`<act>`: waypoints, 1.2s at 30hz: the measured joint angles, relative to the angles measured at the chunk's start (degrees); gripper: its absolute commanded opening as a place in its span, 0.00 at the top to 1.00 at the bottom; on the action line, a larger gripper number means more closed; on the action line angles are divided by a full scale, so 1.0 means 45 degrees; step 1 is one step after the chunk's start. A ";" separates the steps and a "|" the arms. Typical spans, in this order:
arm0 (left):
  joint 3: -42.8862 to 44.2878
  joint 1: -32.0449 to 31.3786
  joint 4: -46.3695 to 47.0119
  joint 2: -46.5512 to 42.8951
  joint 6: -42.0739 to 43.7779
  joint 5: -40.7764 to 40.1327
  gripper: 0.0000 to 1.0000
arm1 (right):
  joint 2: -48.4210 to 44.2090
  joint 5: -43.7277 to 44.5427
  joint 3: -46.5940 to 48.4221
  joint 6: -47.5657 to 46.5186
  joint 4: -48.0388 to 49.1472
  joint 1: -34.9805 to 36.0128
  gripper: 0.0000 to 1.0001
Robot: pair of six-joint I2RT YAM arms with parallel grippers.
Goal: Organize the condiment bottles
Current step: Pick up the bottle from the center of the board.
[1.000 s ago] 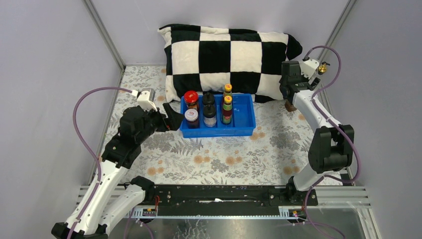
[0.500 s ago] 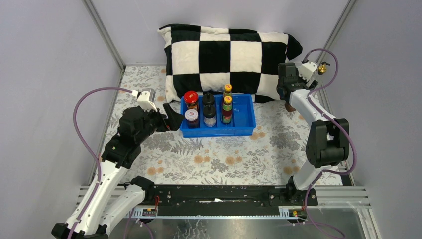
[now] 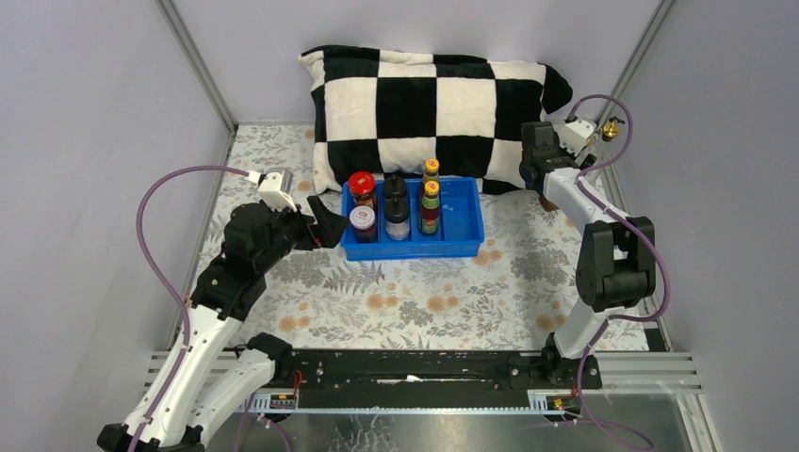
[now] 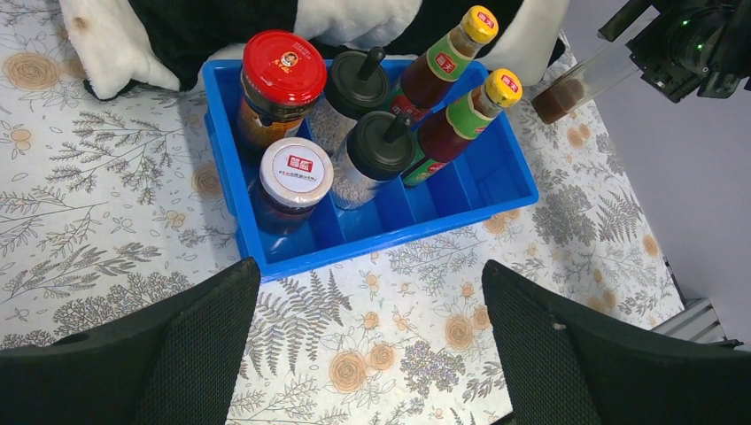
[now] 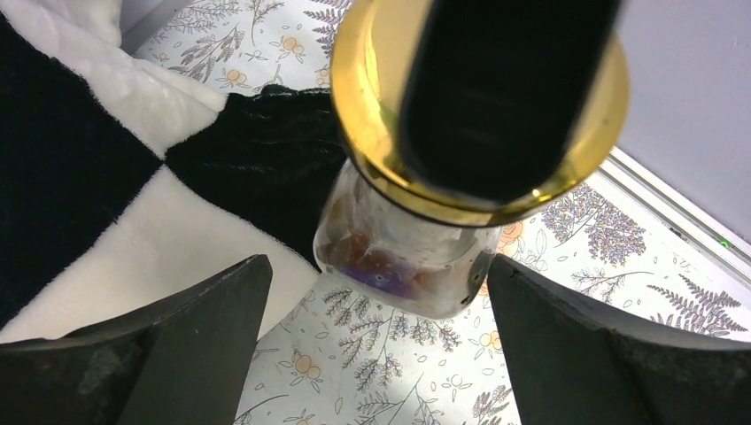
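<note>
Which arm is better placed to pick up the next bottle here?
Right. The right gripper, open, straddles the gold-spouted bottle beside the pillow; the left gripper hangs open by the blue tray, far from it.

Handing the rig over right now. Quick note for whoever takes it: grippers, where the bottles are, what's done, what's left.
Left gripper: open, empty, hovering at the blue tray's left side.
Right gripper: open, a finger on either side of the gold-spouted glass bottle, which stands beside the pillow; not gripped.
In the tray: red-lidded jar, white-lidded jar, two black-capped jars, two yellow-capped sauce bottles.
Done: those six.
Left: probably close on the gold-spouted bottle and move it to the tray's free right section.
</note>
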 measured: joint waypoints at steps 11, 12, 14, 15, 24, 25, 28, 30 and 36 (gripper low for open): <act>0.0000 0.0063 0.0000 -0.0005 0.0000 0.0083 0.01 | 0.0141 0.0291 0.0000 -0.0044 0.0000 0.0000 0.09; 0.0000 0.0083 0.0000 -0.0010 0.0000 0.0083 0.01 | 0.0189 0.0291 0.0000 -0.0044 0.0000 0.0000 0.12; 0.0000 0.0083 0.0000 -0.0015 0.0000 0.0083 0.01 | 0.0238 0.0291 0.0000 -0.0049 0.0000 0.0000 0.13; 0.0000 0.0083 0.0000 -0.0015 0.0000 0.0087 0.01 | 0.0243 0.0291 0.0000 -0.0049 0.0000 0.0000 0.13; 0.0000 0.0083 0.0000 -0.0024 0.0000 0.0092 0.01 | 0.0243 0.0364 0.0000 -0.0126 0.0102 0.0000 0.11; 0.0000 0.0083 0.0000 -0.0024 0.0000 0.0092 0.01 | 0.0243 0.0457 0.0000 -0.0146 0.0102 0.0000 0.11; 0.0000 0.0083 0.0000 -0.0024 0.0000 0.0092 0.01 | 0.0267 0.0646 0.0000 -0.0155 0.0102 0.0000 0.11; 0.0000 0.0083 -0.0005 -0.0024 0.0000 0.0092 0.01 | 0.0325 0.0787 0.0000 -0.0165 0.0107 0.0000 0.12; 0.0000 0.0083 -0.0005 0.0078 0.0000 0.0117 0.01 | 0.0476 0.1156 0.0034 -0.0301 0.0121 0.0000 0.19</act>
